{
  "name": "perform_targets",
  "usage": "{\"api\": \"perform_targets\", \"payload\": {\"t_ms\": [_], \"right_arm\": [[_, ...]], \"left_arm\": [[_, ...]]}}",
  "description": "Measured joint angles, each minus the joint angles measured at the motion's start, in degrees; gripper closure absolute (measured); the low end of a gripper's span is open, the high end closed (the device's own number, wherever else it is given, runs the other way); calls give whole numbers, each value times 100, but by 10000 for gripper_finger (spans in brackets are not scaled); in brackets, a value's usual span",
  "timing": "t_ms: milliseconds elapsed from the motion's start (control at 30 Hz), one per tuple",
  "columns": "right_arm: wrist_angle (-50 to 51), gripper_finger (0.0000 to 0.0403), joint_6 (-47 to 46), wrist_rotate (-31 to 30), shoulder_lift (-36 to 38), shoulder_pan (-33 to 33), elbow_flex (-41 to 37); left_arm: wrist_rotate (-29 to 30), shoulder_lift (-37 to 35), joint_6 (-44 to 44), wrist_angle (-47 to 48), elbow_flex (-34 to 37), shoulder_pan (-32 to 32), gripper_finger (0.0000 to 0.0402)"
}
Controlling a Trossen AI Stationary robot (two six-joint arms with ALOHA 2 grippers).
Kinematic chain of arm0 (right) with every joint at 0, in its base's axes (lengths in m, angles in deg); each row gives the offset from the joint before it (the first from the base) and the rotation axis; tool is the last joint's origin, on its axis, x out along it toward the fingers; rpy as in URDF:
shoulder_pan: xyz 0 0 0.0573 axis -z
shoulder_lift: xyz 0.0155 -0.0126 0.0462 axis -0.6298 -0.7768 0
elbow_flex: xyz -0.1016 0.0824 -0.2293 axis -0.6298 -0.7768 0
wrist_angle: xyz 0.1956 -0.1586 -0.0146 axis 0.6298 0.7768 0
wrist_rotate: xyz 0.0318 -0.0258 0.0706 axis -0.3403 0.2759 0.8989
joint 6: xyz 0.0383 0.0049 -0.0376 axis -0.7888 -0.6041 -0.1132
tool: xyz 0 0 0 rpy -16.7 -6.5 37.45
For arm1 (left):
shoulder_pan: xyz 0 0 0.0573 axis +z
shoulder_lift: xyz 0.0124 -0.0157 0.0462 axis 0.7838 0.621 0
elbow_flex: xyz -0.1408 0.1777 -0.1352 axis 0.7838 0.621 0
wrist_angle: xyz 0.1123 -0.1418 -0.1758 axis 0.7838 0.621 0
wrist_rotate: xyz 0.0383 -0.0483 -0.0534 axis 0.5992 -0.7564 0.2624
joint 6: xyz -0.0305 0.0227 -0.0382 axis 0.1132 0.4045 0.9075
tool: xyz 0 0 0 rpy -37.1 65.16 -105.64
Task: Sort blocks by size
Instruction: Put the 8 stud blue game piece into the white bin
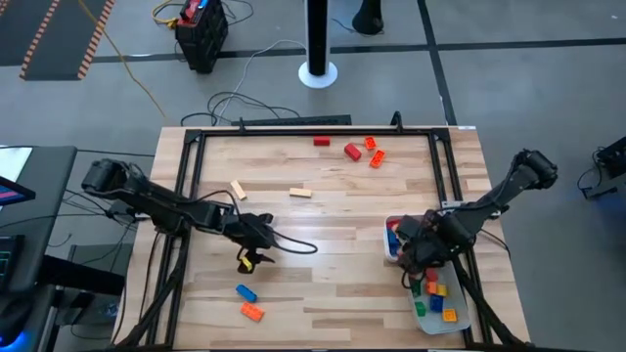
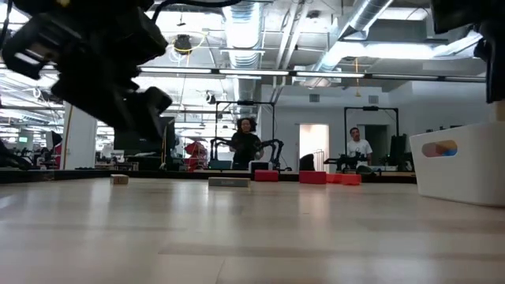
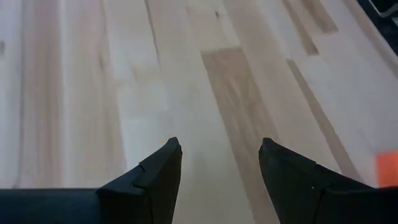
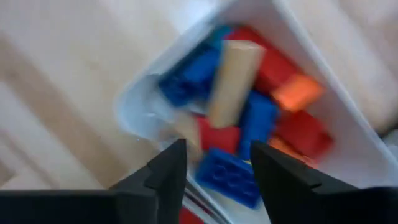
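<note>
Loose blocks lie on the wooden table: two tan ones (image 1: 238, 190) (image 1: 300, 193) mid-table, red and orange ones (image 1: 352, 151) at the far edge, a blue one (image 1: 245, 292) and an orange one (image 1: 252, 312) near the front left. My left gripper (image 1: 266, 235) (image 3: 221, 162) hangs open over bare table, just beyond the blue block. My right gripper (image 1: 413, 246) (image 4: 217, 165) points down, open, over a white tray (image 4: 134, 109) filled with blue, red, tan and orange blocks (image 4: 233, 81). Nothing is between its fingers.
A second white tray (image 1: 458, 318) with green, orange, yellow and blue blocks stands at the near right, beside the first. A black frame (image 1: 293, 129) borders the table. Bare wood lies in the middle. People stand in the room beyond the table.
</note>
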Motion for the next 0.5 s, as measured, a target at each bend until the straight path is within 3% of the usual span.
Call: {"api": "perform_targets", "payload": {"t_ms": [233,500], "right_arm": [[1357,183,-527,59,55,402,401],[710,191,164,-1493,50,357,595]], "left_arm": [[243,-402,170,1284,-525,-534,198],[647,-325,372,1600,-573,-1538,198]]}}
